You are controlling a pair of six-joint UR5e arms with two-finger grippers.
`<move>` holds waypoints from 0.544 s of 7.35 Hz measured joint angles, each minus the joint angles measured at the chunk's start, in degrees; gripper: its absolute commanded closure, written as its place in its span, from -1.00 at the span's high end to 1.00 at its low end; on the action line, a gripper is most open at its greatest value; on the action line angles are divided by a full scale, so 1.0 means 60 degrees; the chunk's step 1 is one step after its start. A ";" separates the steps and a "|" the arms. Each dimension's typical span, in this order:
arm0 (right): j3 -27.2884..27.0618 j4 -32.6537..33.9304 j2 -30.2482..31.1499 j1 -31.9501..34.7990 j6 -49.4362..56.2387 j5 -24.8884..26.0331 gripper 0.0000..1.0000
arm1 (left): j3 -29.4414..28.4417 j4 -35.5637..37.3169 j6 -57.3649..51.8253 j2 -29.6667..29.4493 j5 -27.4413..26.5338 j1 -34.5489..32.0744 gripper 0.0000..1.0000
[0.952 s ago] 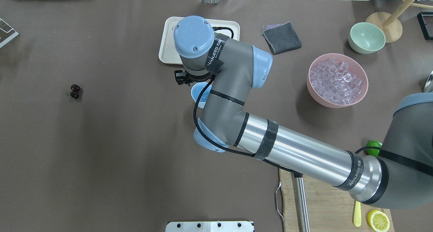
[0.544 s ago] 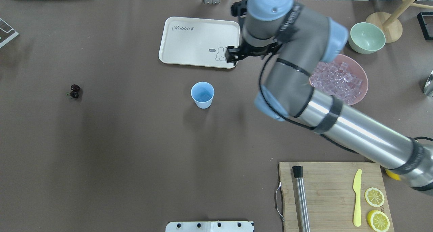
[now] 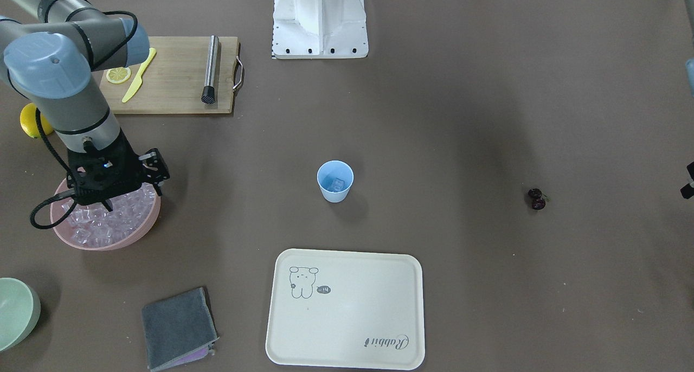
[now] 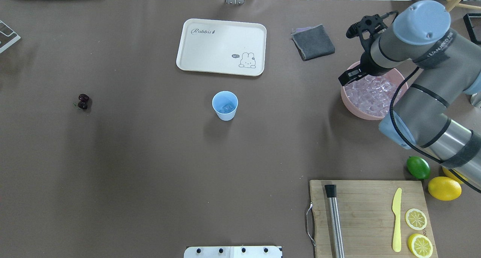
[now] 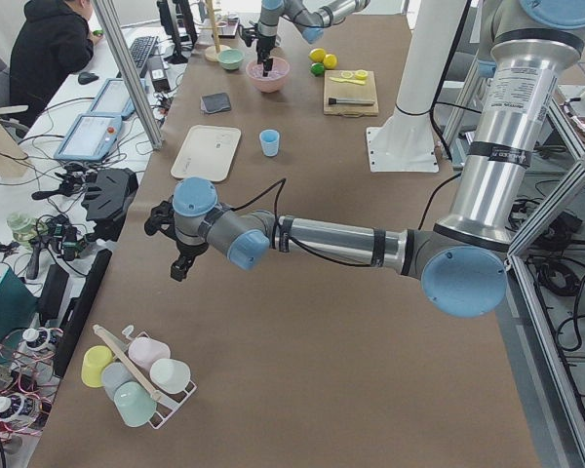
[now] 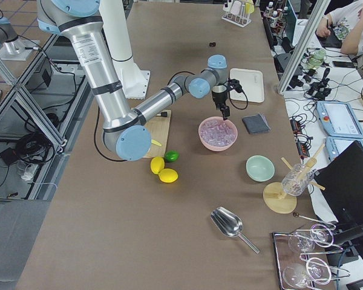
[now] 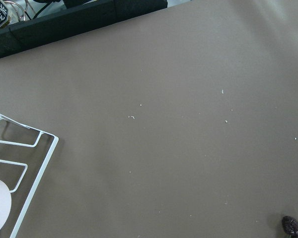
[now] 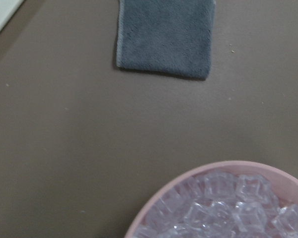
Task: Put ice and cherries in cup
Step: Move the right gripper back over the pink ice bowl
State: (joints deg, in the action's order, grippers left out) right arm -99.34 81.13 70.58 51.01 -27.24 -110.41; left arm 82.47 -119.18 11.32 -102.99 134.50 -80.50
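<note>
Ice [image 4: 370,94] filled the pink bowl [image 4: 356,111] beneath the right gripper [image 3: 92,203], and a little sat in the blue cup [image 4: 225,105] mid-table. Cherries [image 4: 83,101] lay well apart, on the left gripper's [image 5: 178,263] side. The left gripper's fingers were spread open; the state of the right gripper's was unclear. A grey cloth [image 4: 313,41] lay near the bowl.

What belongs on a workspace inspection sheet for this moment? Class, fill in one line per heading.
Surface: brown table cover, a few pale specks.
Job's things: cup upright mid-table, a few cubes inside; ice heaped in the pink bowl; cherries lying on the cover, far from the cup.
Clutter: tray, grey cloth, cutting board, lime, lemon.
Grippers: right gripper above the pink bowl, jaws' state unclear; left gripper hovering near the table's left end, jaws open.
Cables: black cable looping off the right wrist beside the pink bowl.
Surroundings: operator at a side desk; cup rack at the table end.
</note>
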 measured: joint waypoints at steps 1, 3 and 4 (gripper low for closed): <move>0.0269 -0.0269 0.0244 0.0176 0.0547 0.0135 0.75 | -0.0066 -0.0104 0.0097 0.0014 -0.0003 0.0111 0.96; 0.0515 -0.0415 0.0441 0.0368 0.1102 0.0343 0.75 | -0.0179 -0.0292 0.0144 0.0027 0.0001 0.0201 0.96; 0.0554 -0.0423 0.0518 0.0374 0.1142 0.0431 0.75 | -0.0212 -0.0321 0.0148 0.0011 -0.0001 0.0216 0.95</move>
State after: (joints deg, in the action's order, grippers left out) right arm -96.02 78.59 73.68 53.25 -20.39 -107.82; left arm 81.20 -121.11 12.20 -102.92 134.49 -79.21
